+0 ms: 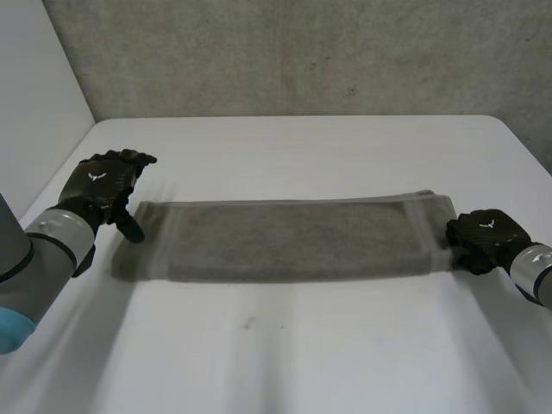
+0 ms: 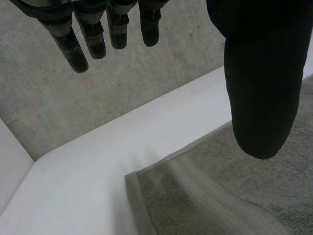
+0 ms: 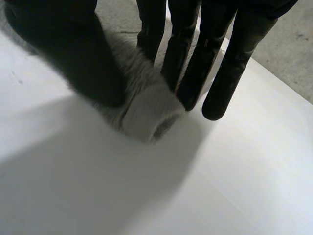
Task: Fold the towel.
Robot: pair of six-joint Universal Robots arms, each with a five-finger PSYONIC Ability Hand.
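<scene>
Towel, a long grey band with paler hems, lies flat across the table. Left hand hovers at its left end, fingers straight, apart from the thumb. Right hand pinches the bunched right end.

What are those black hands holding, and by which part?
The right hand pinches the towel at one end, between thumb and fingers. The left hand is open at the other end, holding nothing.
</scene>
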